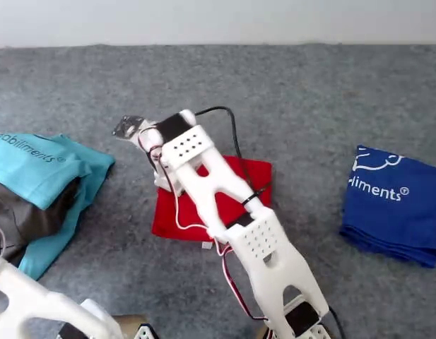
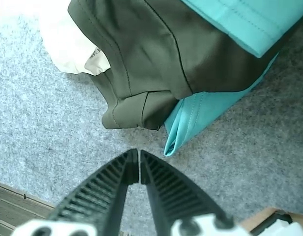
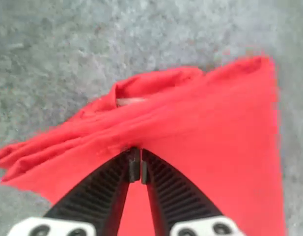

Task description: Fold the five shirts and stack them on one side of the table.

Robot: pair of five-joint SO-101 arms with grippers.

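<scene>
**Right pincer nips the red shirt; left pincer shut and empty**

The right pincer (image 3: 135, 156) is closed tight. Its tips meet on a raised ridge of the red shirt (image 3: 215, 137), and the cloth is gathered up towards them. The shirt spreads out beneath and on both sides of this pincer, rumpled rather than flat, on the grey table (image 1: 309, 92). In the high view the right arm (image 1: 203, 162) stretches across the same shirt.

The left pincer (image 2: 139, 156) has its fingers pressed together with nothing between them, and it hangs above bare table. Just beyond its tips lies a loose heap. A dark shirt (image 2: 156, 59) sits between folds of a teal shirt (image 2: 190, 123), whose nearest corner comes closest to the tips. A cream shirt (image 2: 63, 39) touches the dark one (only part of it can be seen).

A blue shirt (image 1: 394, 201) lies folded well off to the right pincer's right, apart from everything else. The heap lies well off to that pincer's left.
</scene>
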